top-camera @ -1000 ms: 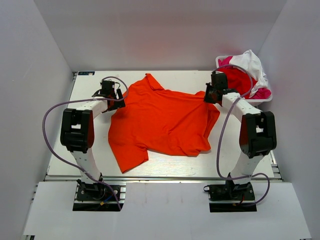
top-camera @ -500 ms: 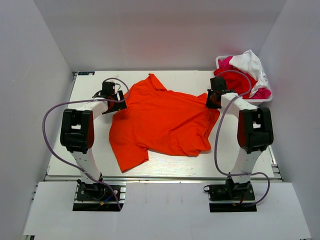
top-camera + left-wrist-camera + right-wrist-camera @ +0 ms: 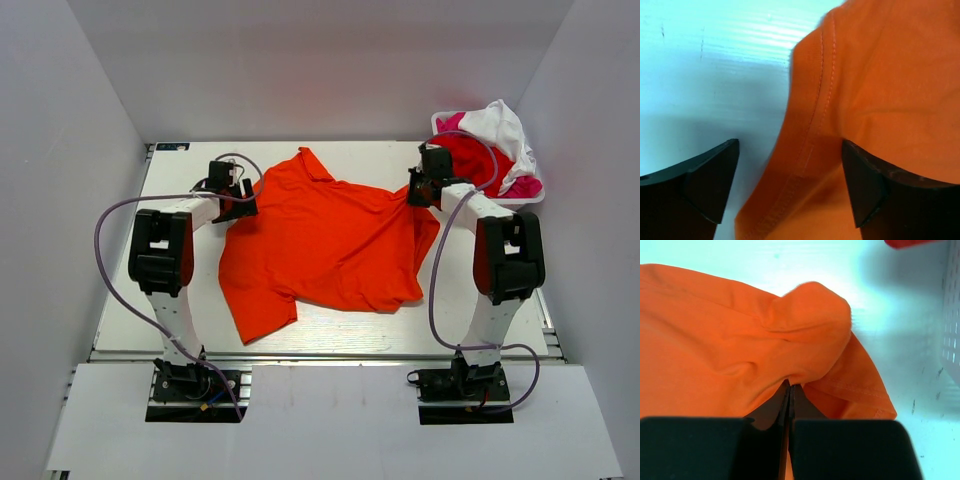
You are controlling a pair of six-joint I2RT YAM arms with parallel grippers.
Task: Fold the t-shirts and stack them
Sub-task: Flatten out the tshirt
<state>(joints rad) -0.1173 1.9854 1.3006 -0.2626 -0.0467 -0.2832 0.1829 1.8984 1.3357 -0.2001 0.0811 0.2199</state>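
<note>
The orange t-shirt [image 3: 325, 240] looks limp and light — hems should grip best. My right gripper [image 3: 790, 388] pinches a fold; my left gripper [image 3: 789, 160] gapes astride a hem.

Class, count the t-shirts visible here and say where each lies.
4: orange t-shirt spread on the table; red t-shirt, pink t-shirt and white t-shirt heaped in the basket. Others may hide underneath.

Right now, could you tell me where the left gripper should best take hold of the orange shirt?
At the stitched hem of the shirt, which lies between the open fingers of the left gripper. Come from the bare table side: the hem's free edge faces that way, so one finger can probably slide under it. The right gripper is shut on the opposite edge.
</note>
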